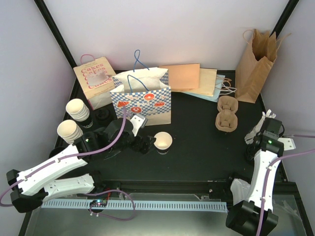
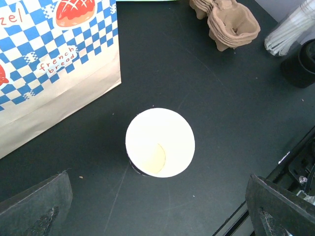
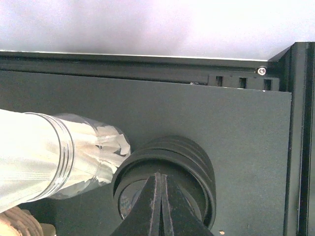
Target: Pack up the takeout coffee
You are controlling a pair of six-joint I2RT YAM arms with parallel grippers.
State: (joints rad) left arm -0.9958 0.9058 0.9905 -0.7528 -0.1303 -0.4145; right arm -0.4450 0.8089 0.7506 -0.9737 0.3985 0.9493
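Note:
One cream-white paper cup (image 1: 163,141) stands upright and uncovered on the black table, in front of the blue checkered bag. My left gripper (image 1: 143,144) sits just left of it, open; in the left wrist view the cup (image 2: 160,142) lies ahead of the gripper (image 2: 156,199), whose fingers (image 2: 39,206) stand wide apart and clear of it. A stack of black lids (image 3: 170,164) sits at the far right. My right gripper (image 3: 161,178) is shut, its tips pressed together over the top lid's hollow. Nothing shows between them.
The blue checkered bag (image 1: 142,101) stands open behind the cup. Two stacks of cups (image 1: 74,120) are at the left, a cardboard cup carrier (image 1: 227,113) right of centre, a clear plastic sleeve (image 3: 44,157) beside the lids. Other paper bags (image 1: 255,59) line the back.

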